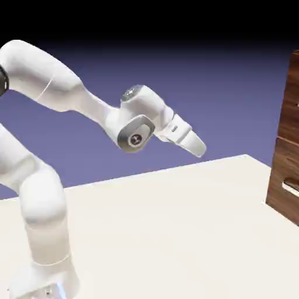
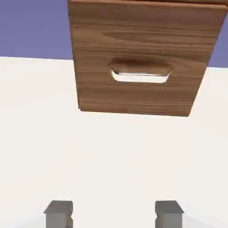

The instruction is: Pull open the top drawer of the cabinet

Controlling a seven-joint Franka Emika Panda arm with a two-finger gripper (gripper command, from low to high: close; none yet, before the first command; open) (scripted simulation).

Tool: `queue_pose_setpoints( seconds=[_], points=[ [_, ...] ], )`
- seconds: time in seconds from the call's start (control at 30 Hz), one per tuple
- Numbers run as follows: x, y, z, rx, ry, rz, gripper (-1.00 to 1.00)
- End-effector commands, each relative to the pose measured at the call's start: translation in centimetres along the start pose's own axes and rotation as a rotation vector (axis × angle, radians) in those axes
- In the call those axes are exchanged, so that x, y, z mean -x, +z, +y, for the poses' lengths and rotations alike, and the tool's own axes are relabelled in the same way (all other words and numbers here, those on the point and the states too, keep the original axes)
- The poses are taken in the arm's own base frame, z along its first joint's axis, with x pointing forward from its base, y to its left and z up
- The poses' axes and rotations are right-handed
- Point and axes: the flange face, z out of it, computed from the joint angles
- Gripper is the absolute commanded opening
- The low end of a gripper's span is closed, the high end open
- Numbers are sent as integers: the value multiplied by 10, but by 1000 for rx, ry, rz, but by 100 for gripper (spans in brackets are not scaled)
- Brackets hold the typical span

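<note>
The cabinet (image 1: pixel 286 169) is dark reddish-brown wood grain and stands at the exterior view's right edge, partly cut off. Its upper section is the top drawer (image 1: pixel 292 96), above a seam. Below it is a lower drawer front (image 2: pixel 138 58) with a pale bar handle (image 2: pixel 140 76), which fills the top of the hand view. Only a thin strip of the top drawer's lower edge shows there. My gripper (image 1: pixel 198 147) hangs above the table, well short of the cabinet and angled down toward it. In the hand view the gripper (image 2: pixel 113 214) is open, its fingertips (image 2: pixel 59 213) wide apart with only table between them.
The pale cream table (image 1: pixel 175 233) stretches between the arm's base (image 1: pixel 47 274) and the cabinet. The blue-violet backdrop lies behind.
</note>
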Motion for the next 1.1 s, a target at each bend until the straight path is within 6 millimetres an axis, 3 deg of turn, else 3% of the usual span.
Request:
queue_pose_setpoints(
  seconds=[0.0, 0.53, 1.07],
  points=[
    [-1, 4, -8, 8, -91, 2, 0],
    [10, 89, -122, 37, -1487, -15, 0],
    [23, 160, -198, -21, -2698, 162, 0]
  ],
)
